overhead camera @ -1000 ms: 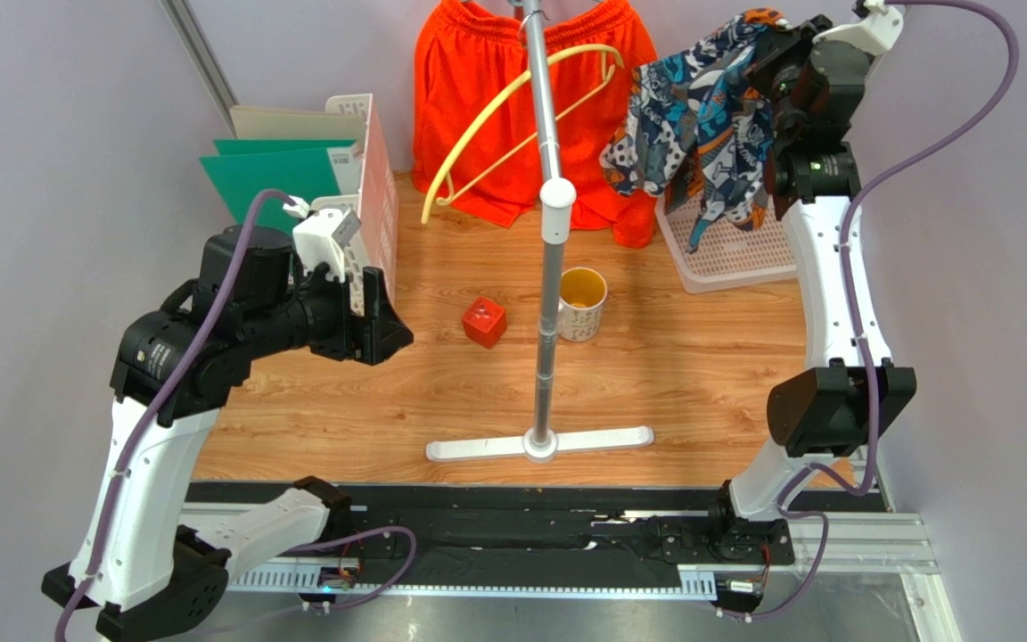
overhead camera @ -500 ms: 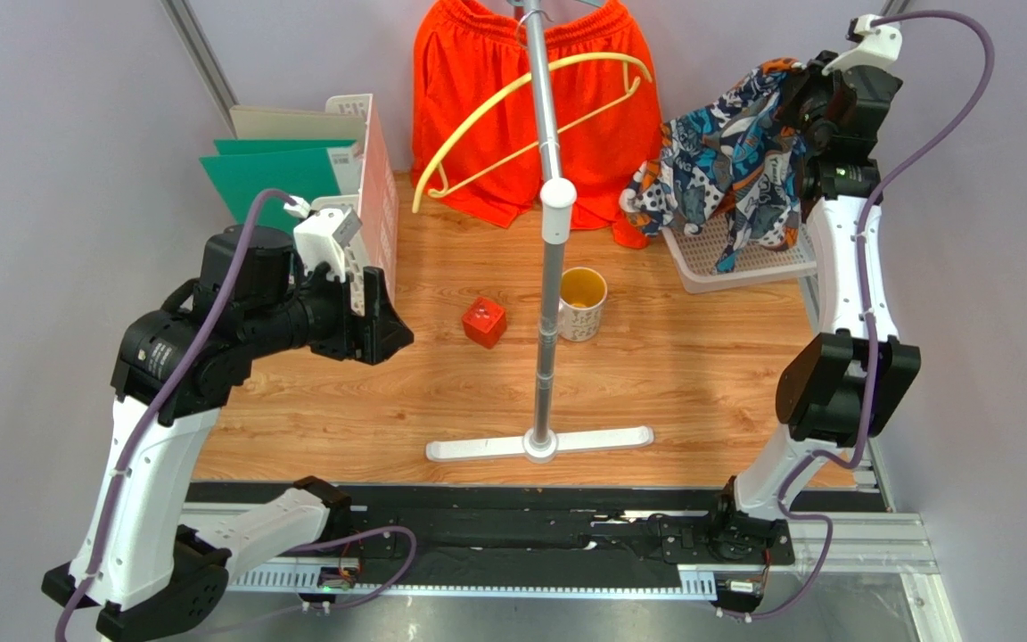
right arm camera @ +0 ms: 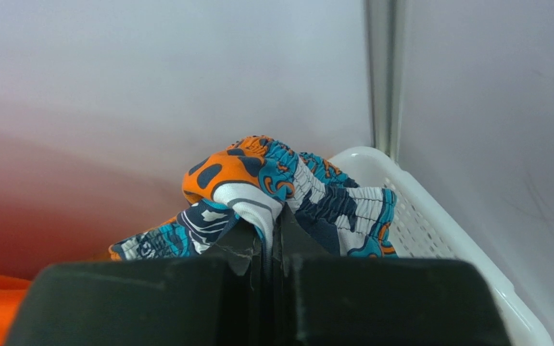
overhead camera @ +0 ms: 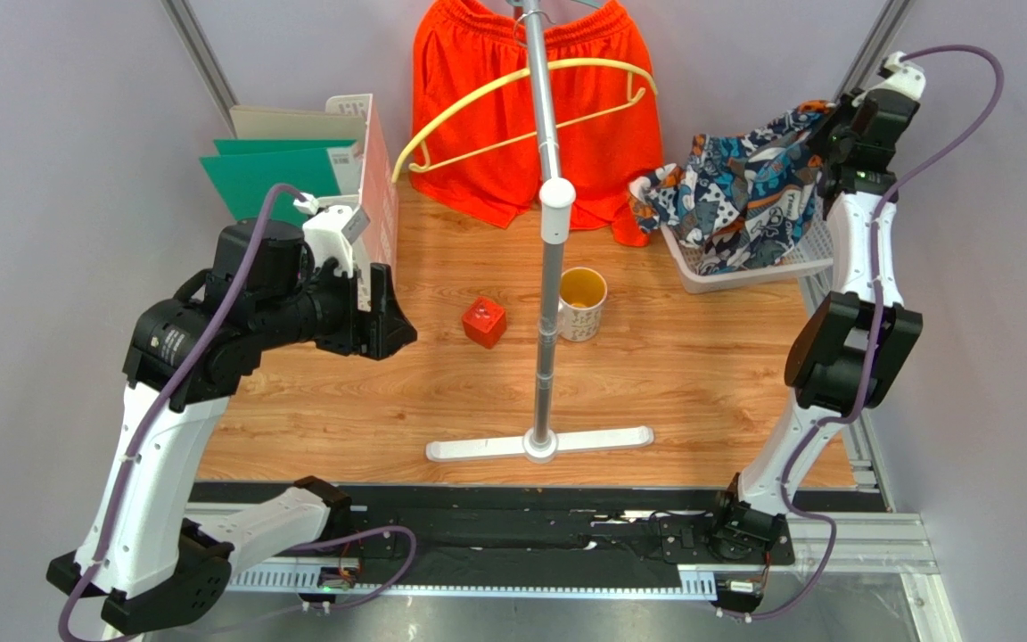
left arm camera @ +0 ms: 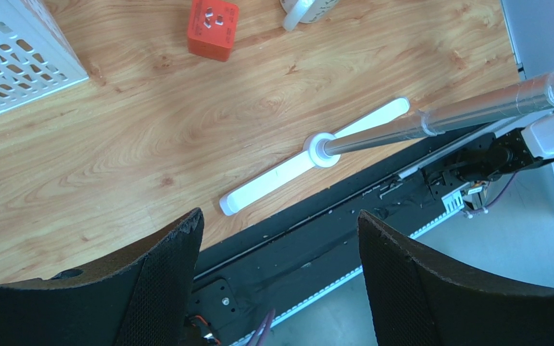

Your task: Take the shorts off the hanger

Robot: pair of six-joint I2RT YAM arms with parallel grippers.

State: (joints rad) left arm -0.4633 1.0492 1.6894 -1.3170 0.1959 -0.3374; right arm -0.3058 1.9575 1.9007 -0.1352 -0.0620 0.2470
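The printed shorts (overhead camera: 744, 187) in blue, white, black and orange lie draped over the white basket (overhead camera: 747, 277) at the back right. My right gripper (overhead camera: 838, 134) is shut on their waistband, and the wrist view shows the cloth (right arm camera: 258, 176) pinched at my right gripper (right arm camera: 273, 225). The plain orange shorts (overhead camera: 479, 94) hang at the top of the stand pole (overhead camera: 553, 268). A bare yellow hanger (overhead camera: 519, 91) dangles in front of them. My left gripper (overhead camera: 392, 328) hovers open over the left of the table, and nothing lies between its fingers (left arm camera: 164, 274).
A red cube (overhead camera: 484, 323) and a yellow-lined cup (overhead camera: 582, 302) sit by the pole. The stand's white base bar (overhead camera: 539, 443) crosses the front. A white crate (overhead camera: 374, 174) with green folders stands at the back left. Grey walls close in on both sides.
My right gripper has carried the printed shorts right and down, away from the yellow hanger and onto the basket. The hanger has turned about its hook. My left arm shifted slightly.
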